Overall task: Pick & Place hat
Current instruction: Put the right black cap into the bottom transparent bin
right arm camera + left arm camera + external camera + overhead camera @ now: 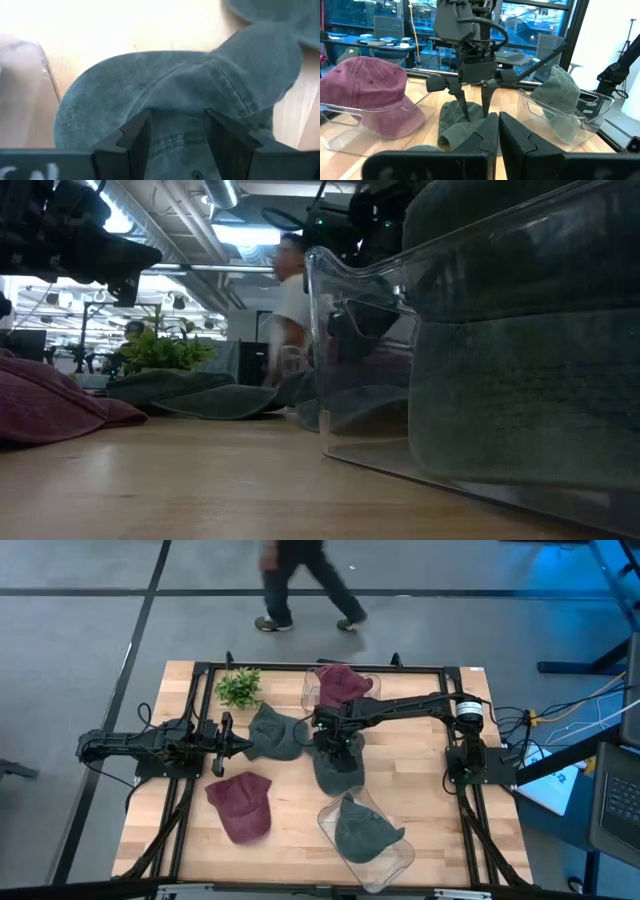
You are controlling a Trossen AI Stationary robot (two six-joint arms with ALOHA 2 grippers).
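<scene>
Mid-counter [290,800], under right claw [177,132]: dark green hat [170,95], faded denim, crumpled. Long axis runs front-back, brim toward counter's front. Claw fingers spread, straddling crown. Left claw [222,740] closed, empty.

The middle of the table [400,790] is crowded. The right gripper [336,752] hangs over a green hat [338,772] there, fingers spread around its crown. Just left lies another green hat [274,732], with the left gripper [243,747] closed right beside it. A clear bin [310,688] with a maroon hat blocks the far centre; a second bin [392,858] with a green hat fills the near centre. A maroon hat [241,806] lies near left, a plant [238,687] far left. Bare wood stays open along the right side between the hats and the frame.
</scene>
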